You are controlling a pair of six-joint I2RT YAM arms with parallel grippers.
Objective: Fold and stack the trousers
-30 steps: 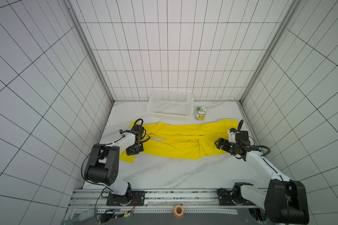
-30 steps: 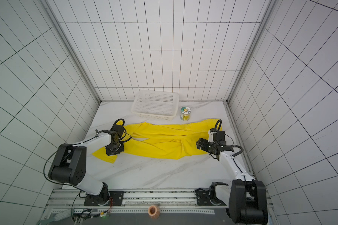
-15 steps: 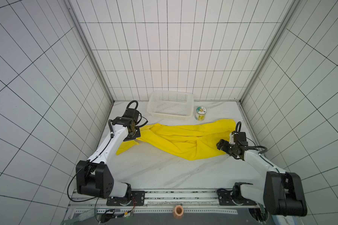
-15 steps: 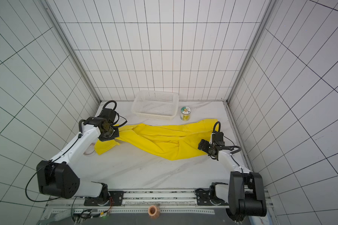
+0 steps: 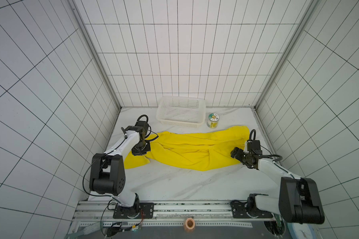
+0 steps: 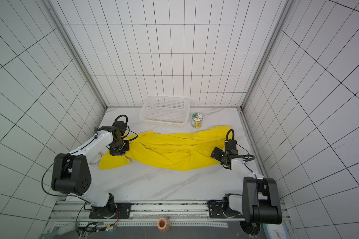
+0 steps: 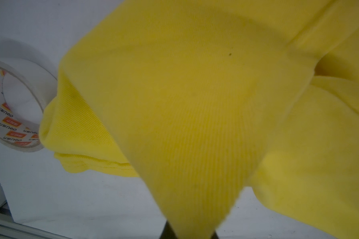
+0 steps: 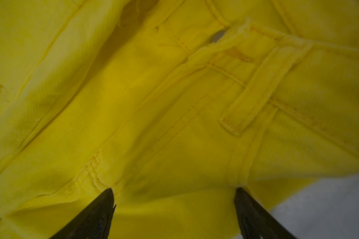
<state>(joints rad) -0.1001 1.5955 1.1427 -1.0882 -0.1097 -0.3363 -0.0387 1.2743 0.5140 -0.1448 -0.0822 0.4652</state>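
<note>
Fingers (image 8: 100,215) of my right gripper (image 8: 174,198) stand wide apart over the waistband, tips at the cloth, gripping nothing. My left gripper (image 7: 190,233) looks nearly closed, pinching a fold of trouser leg that tapers into it. The trousers (image 5: 195,151) lie stretched sideways on the table (image 5: 174,186), just on my side of the basket (image 5: 180,123), rumpled, with the legs loosely lapped. I judge the folding hardly started: no neat fold, nothing stacked. A tape roll (image 7: 15,107) sits beside the hem, and a can (image 5: 213,121) stands just right of the basket.
</note>
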